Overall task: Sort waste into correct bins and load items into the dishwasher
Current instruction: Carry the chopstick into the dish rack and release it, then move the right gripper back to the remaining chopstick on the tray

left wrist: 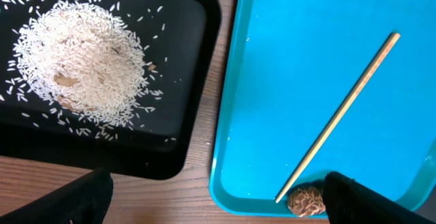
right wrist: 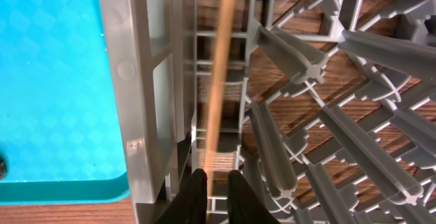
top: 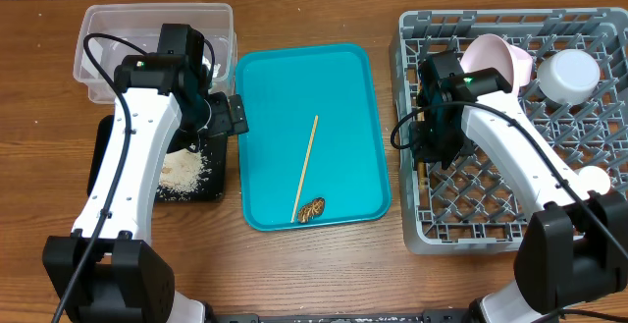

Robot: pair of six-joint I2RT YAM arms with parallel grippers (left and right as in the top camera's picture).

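R gripper point(right wrist: 216, 186) is opening its jaws to let go of a chopstick point(right wrist: 219, 81) along the dish rack point(right wrist: 146, 81) left wall, prob. so it seats in the narrow edge cells & doesn't slip thru the wide grid. L gripper point(left wrist: 218, 207), jaws spread wide & empty, hangs at the teal tray point(left wrist: 272, 33) edge beside the black tray point(left wrist: 197, 20) of rice point(left wrist: 82, 67), with the other chopstick point(left wrist: 340, 112) lying there.
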